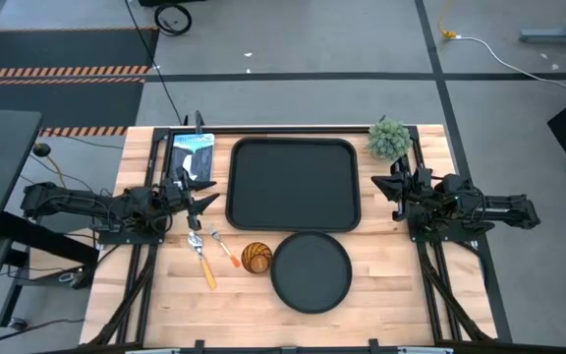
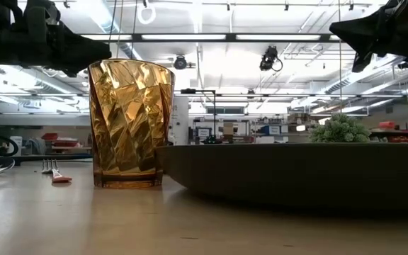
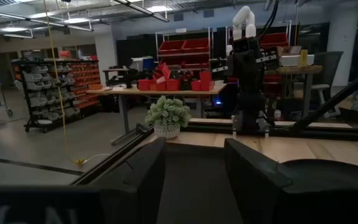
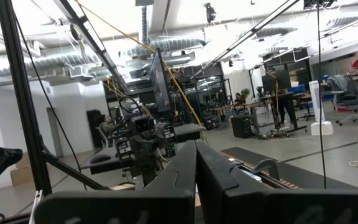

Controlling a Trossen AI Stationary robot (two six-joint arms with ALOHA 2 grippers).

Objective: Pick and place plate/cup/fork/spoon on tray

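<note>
The black rectangular tray (image 1: 293, 184) lies in the middle of the table, with nothing on it. The round black plate (image 1: 311, 270) lies flat near the front edge and fills the right of the low view (image 2: 296, 170). The amber cup (image 1: 256, 258) stands upright just left of the plate (image 2: 132, 124). The fork (image 1: 226, 249), with an orange-red handle, and the spoon (image 1: 202, 261), with a yellow-orange handle, lie flat left of the cup. My left gripper (image 1: 212, 193) hovers open at the tray's left edge, above the table and empty. My right gripper (image 1: 379, 185) is shut and empty at the tray's right edge.
A small green potted plant (image 1: 389, 139) stands at the far right corner, just beyond my right gripper. A blue and white package (image 1: 193, 157) lies at the far left, behind my left gripper. Bare wood shows to the right of the plate.
</note>
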